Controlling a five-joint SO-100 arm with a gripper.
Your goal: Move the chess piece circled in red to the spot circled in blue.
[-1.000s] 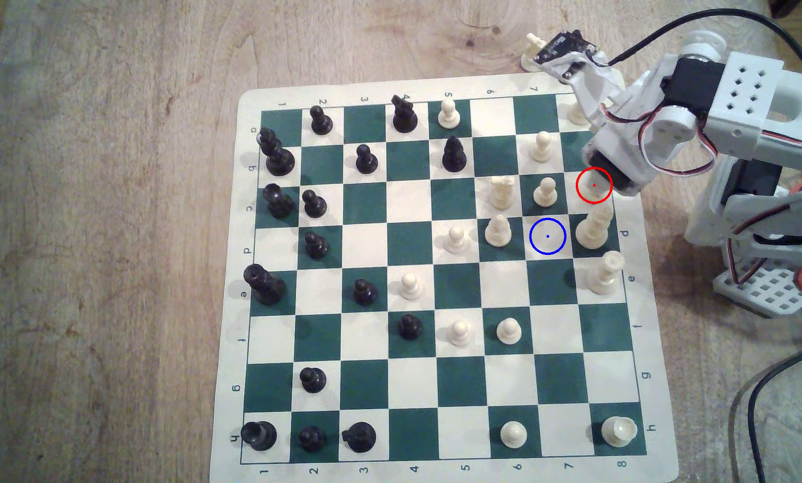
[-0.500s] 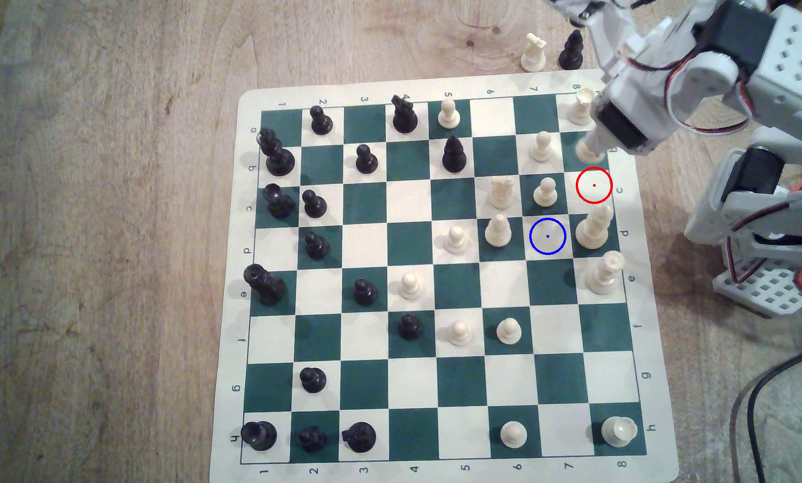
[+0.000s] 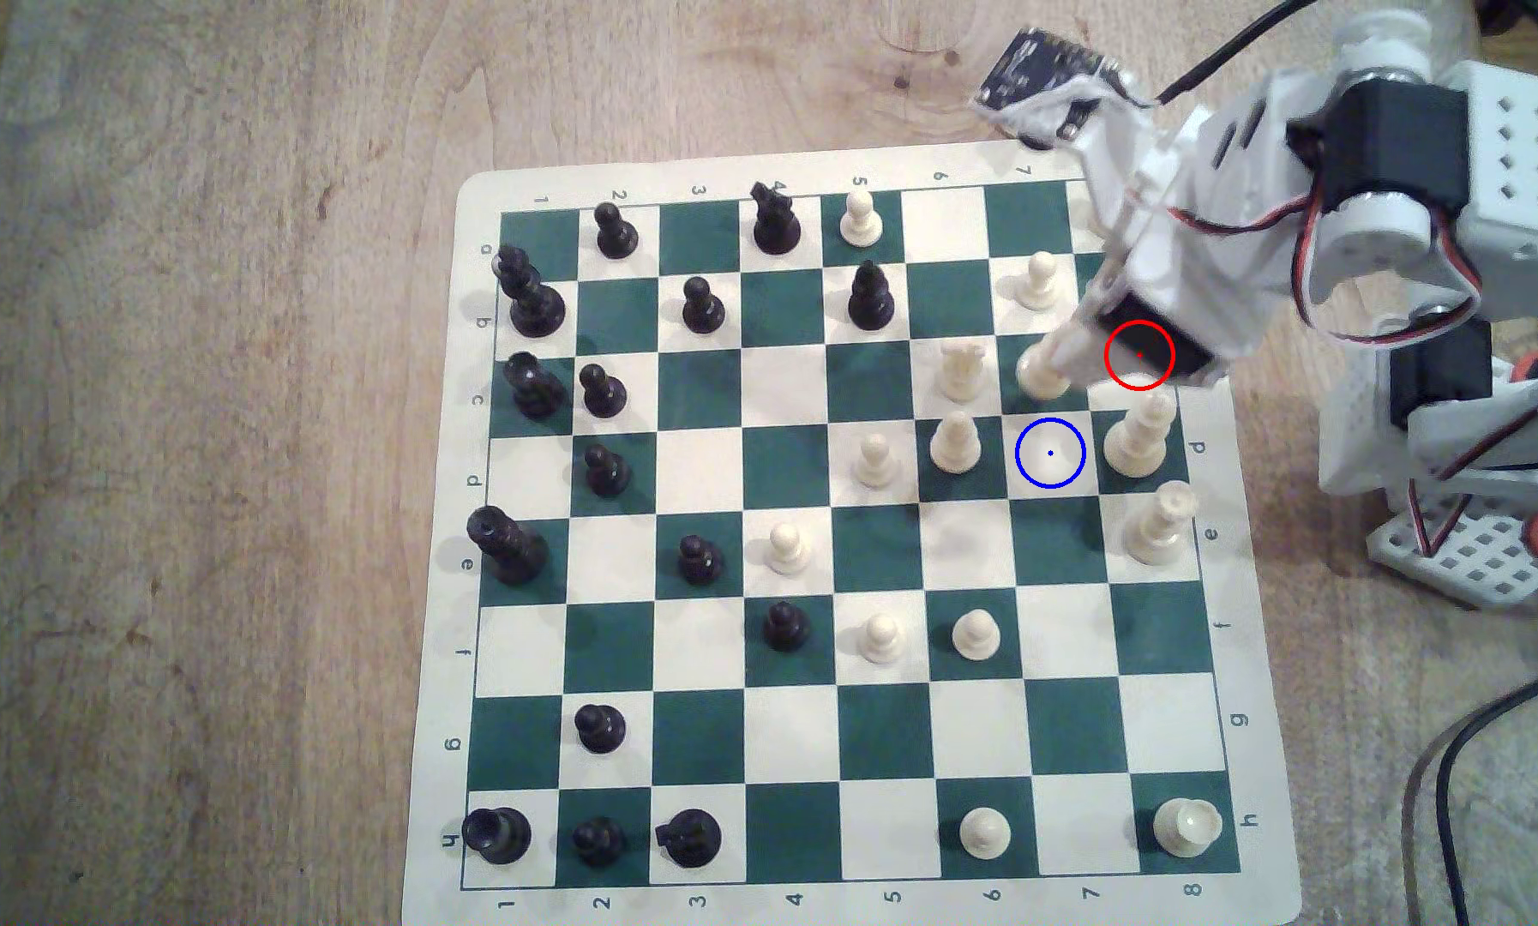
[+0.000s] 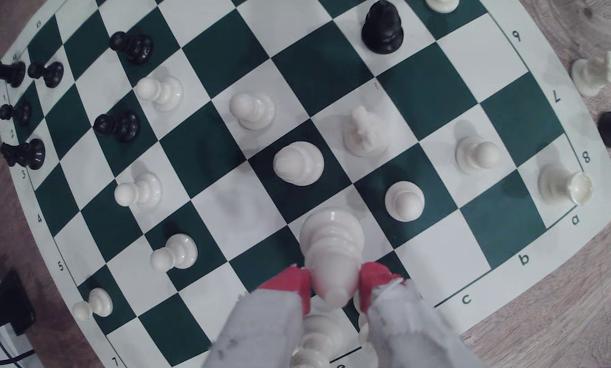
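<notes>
The jaws (image 4: 335, 283), clamped on the chess piece (image 4: 332, 247), carry it mid-transfer; next it must be lowered squarely onto the blue-circled spot (image 3: 1050, 453).

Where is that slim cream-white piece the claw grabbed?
The cream-white bishop-like piece hangs pinched in the red-tipped gripper above the board; in the exterior view it appears about one square up the picture from the blue-circled square.

We see a chessboard (image 3: 792, 552) checkered in dark green and cream-white on a pale brown wood-grain bench (image 3: 195, 445), cream-white and black pieces on it, a cream-white chess piece (image 4: 332, 247) between the red pads (image 4: 293, 283) of the white pincer (image 4: 334, 285), and a blue-circled cream spot (image 3: 1050, 453).
</notes>
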